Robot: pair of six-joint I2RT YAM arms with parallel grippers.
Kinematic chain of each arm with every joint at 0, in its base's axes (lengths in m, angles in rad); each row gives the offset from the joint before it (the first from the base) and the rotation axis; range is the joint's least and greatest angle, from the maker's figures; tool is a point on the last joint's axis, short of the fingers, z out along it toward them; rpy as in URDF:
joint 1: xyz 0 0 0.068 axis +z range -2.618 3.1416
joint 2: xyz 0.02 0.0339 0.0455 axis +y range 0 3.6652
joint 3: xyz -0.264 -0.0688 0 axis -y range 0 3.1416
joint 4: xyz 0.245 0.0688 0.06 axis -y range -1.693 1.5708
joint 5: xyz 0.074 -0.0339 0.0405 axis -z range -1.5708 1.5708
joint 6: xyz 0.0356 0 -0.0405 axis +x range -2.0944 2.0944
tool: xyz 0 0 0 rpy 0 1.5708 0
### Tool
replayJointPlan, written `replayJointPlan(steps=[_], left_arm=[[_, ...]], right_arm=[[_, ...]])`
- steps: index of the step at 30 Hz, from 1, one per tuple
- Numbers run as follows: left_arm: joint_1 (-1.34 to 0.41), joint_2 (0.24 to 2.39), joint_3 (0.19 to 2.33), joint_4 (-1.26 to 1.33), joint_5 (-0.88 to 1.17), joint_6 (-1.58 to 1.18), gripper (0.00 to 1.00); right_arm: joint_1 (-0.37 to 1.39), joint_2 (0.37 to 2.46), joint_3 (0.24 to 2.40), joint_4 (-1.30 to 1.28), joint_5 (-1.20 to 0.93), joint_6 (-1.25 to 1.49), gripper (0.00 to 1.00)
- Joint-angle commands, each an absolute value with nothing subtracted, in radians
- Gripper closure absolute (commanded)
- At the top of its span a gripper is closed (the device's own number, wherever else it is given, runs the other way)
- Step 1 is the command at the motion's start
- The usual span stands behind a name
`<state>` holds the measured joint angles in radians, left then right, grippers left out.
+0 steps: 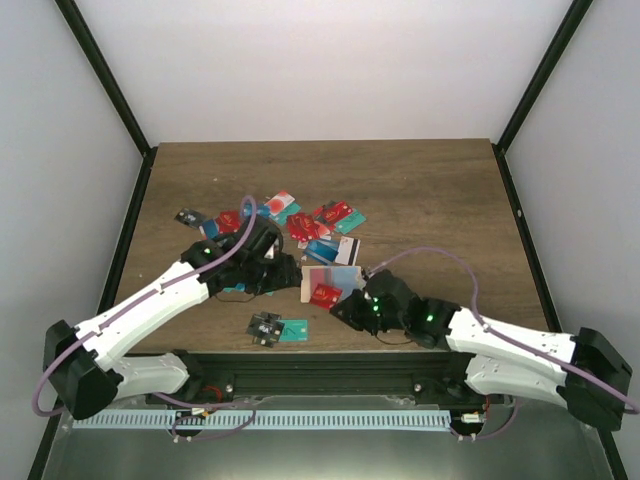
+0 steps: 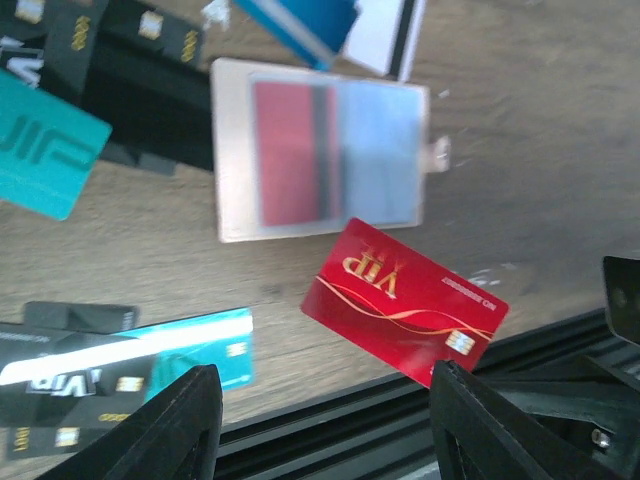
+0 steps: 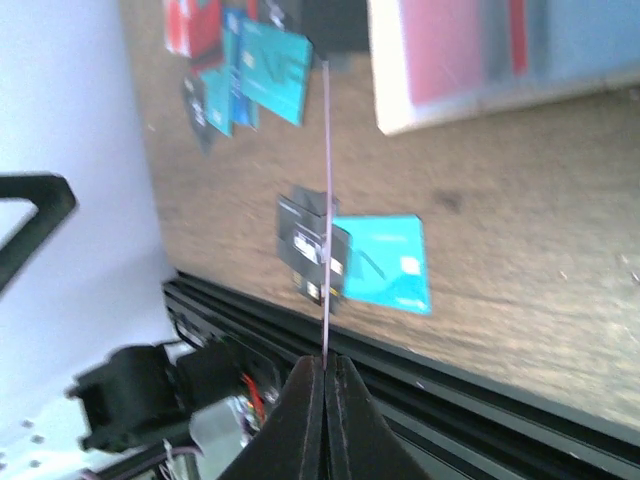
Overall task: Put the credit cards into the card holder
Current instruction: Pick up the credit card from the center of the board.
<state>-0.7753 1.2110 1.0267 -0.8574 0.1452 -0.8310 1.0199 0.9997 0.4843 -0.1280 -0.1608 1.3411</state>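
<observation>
Clad in smooth white shells along the left arm [image 1: 140,315] and the right arm [image 1: 510,345], black at joints, wrists and blocky near ends. Trailed by a lilac cable [image 1: 40,385] on the left, another on the right. Dotted with small green lights [image 1: 428,318] near the wrists. Tipped with matte black fingers [image 2: 185,425].

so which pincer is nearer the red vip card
Right. The right pincer is shut on the red vip card, holding it by the card holder. The left pincer is open, just to the card's left, not gripping it.
</observation>
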Motion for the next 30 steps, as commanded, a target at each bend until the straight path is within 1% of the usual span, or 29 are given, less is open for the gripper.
replayJointPlan(steps=[1, 5, 10, 16, 19, 30], left_arm=[[-0.763, 1.185, 1.089, -0.797, 0.202, -0.93, 0.41], [-0.752, 1.176, 1.119, -0.705, 0.254, -0.996, 0.41], [-0.739, 1.151, 1.118, -0.546, 0.326, -1.066, 0.41], [-0.699, 1.125, 1.027, -0.237, 0.454, -1.158, 0.41], [-0.689, 1.141, 1.038, -0.197, 0.461, -1.147, 0.41], [-0.689, 1.2, 1.036, -0.036, 0.484, -1.21, 0.48]], right_arm=[[0.971, 0.934, 0.578, -0.188, -0.064, 1.343, 0.99], [0.934, 0.881, 0.599, -0.136, -0.009, 1.393, 0.99], [0.927, 0.828, 0.605, -0.009, 0.078, 1.452, 0.99], [0.927, 0.796, 0.63, 0.084, 0.148, 1.481, 0.99], [0.927, 0.787, 0.63, 0.118, 0.16, 1.516, 0.99], [0.927, 0.803, 0.608, 0.305, 0.17, 1.568, 0.99]])
